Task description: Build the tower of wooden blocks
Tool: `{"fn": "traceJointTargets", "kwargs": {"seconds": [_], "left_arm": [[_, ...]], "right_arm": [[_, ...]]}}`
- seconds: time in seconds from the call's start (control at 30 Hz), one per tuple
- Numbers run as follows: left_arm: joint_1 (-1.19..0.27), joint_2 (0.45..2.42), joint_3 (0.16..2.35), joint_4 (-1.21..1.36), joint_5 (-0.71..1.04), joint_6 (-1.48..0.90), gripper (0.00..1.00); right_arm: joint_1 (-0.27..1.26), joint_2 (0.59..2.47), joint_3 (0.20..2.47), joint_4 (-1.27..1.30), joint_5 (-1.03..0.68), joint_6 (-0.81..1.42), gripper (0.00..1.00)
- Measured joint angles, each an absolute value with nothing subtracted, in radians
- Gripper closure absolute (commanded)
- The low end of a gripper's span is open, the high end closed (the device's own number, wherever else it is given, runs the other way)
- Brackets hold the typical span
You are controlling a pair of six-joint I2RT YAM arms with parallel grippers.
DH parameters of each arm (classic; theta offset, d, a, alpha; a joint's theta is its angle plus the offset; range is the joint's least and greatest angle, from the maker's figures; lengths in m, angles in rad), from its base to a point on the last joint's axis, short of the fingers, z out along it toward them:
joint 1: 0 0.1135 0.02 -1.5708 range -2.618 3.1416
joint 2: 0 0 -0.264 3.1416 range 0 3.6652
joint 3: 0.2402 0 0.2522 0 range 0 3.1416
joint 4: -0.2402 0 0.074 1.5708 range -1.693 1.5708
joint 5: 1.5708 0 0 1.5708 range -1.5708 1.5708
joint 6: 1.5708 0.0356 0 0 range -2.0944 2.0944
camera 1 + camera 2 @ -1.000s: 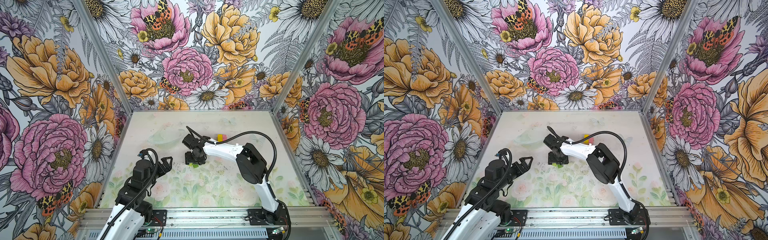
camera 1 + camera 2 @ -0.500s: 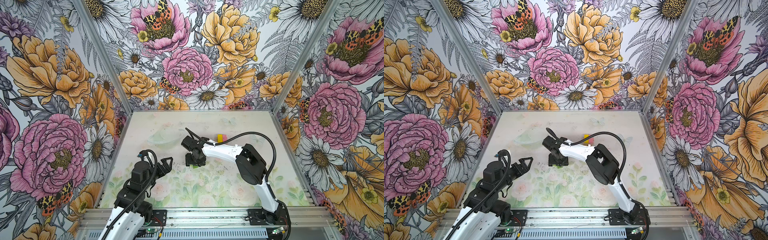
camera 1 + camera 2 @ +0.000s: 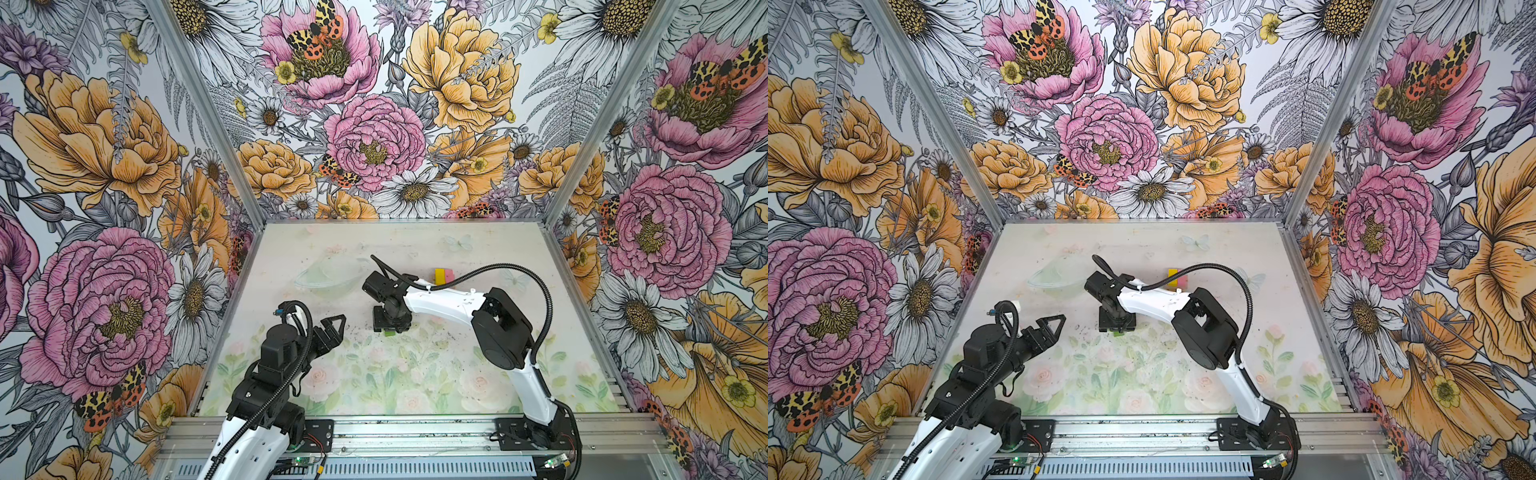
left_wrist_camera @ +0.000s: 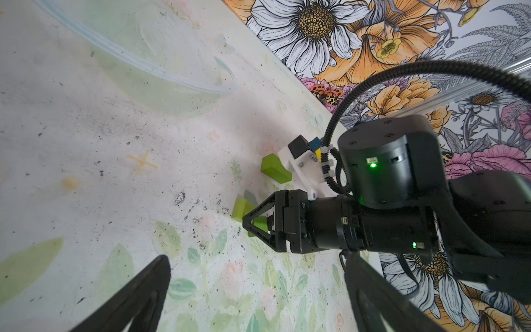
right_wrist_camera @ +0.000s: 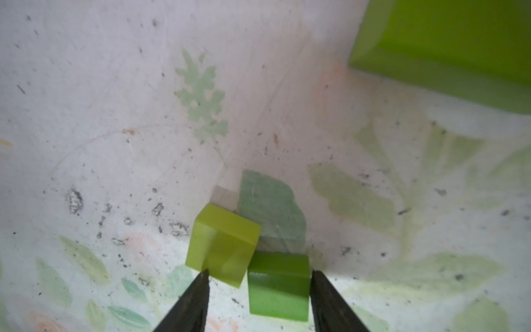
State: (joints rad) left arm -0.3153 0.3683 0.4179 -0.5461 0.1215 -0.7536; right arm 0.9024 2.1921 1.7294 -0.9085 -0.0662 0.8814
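Green is what sits between the right gripper (image 5: 258, 273) jaws: they're spread with 2 cubes in the gap. 1 finger lies flat against the side of a darker green cube (image 5: 278, 284), and a lime cube (image 5: 224, 244) has its corner right at the other finger's tip. The 2 cubes touch along an edge, the lime one turned a bit askew, both flat on the bench (image 5: 115, 115). There's a visible gap between that other finger and the darker cube, so no pinch. Near the cubes but apart from them lies the lime brick (image 4: 274, 169), hidden under the right arm in both top views. Further back on the bench a yellow oblong (image 3: 439, 274) and a pink oblong (image 3: 449, 274) sit pressed side by side, with a pale printed bowl-like shape off to their left. The left gripper (image 3: 332, 328) hangs over the near-left part of the bench, jaws spread wide, holding nothing.
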Motion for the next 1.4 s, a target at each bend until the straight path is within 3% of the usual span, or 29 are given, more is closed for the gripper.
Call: {"fn": "traceJointTargets", "kwargs": {"seconds": [0.63, 1.07, 1.4], "left_arm": [[-0.342, 0.403, 0.509, -0.572, 0.125, -0.752, 0.03], [-0.725, 0.523, 0.539, -0.574, -0.108, -0.765, 0.03], [-0.756, 0.537, 0.554, -0.632, -0.235, -0.783, 0.03]], "right_arm": [[0.895, 2.016, 1.621, -0.921, -0.002, 0.801, 0.39], [0.89, 1.997, 1.543, -0.915, 0.027, 0.792, 0.45], [0.891, 2.003, 1.554, -0.901, 0.022, 0.784, 0.46]]}}
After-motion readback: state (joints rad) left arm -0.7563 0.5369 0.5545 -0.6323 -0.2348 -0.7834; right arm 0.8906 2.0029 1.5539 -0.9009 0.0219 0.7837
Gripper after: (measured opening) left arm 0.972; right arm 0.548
